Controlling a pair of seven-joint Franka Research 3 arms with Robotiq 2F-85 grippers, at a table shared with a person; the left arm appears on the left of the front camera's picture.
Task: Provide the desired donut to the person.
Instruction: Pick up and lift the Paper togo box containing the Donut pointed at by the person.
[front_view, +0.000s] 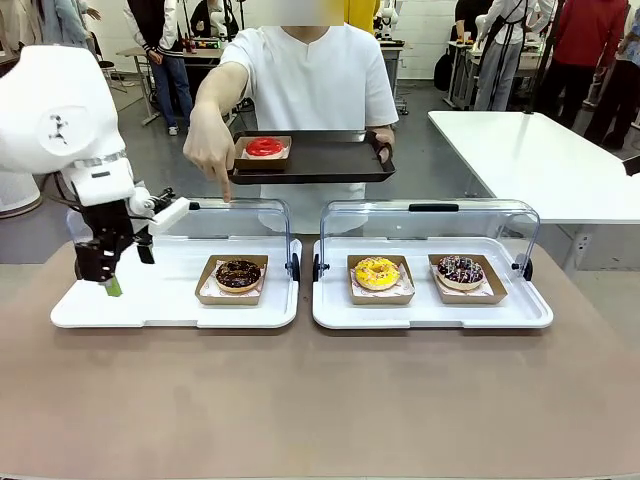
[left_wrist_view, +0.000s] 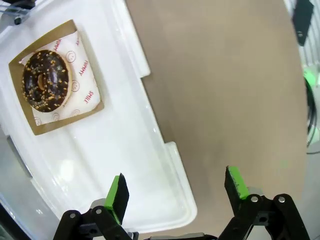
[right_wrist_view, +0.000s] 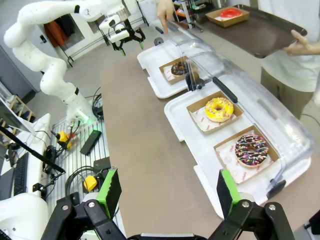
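Your left pincer (front_view: 112, 283) hung spread wide and empty over the left end of the white tray (front_view: 160, 300), touching nothing. In the front view the chocolate donut (front_view: 238, 274) sat on that tray at the pincer's three o'clock, well apart. The clear lid (front_view: 250, 215) stood open at the donut's twelve o'clock, and the person's hand (front_view: 212, 148) pointed a finger down at its top edge. Your right pincer (right_wrist_view: 167, 192) was spread too, holding nothing.

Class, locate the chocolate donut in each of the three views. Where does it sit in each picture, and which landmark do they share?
Front view: chocolate donut left of centre.
Left wrist view: chocolate donut upper left.
Right wrist view: chocolate donut upper middle, far off.
Shared landmark: the left white tray under it.
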